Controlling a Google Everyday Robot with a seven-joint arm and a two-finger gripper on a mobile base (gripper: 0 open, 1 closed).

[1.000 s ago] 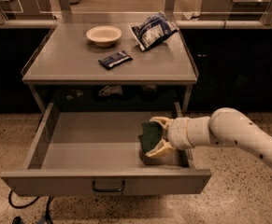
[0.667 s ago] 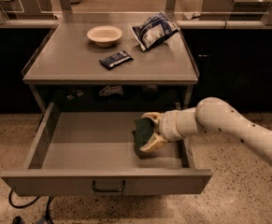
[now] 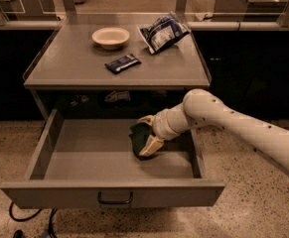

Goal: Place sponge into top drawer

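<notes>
Camera view: tool (image 3: 145, 133) grips sponge (image 3: 139, 139) low inside open top drawer (image 3: 109, 194), 3 o'clock side, seemingly for short drop.

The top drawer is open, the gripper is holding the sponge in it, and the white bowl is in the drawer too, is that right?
No. The camera view shows the white bowl on the tabletop near the dark blue packet, not in the drawer. The rest stands: the top drawer is open and the gripper holds the sponge in it.
</notes>
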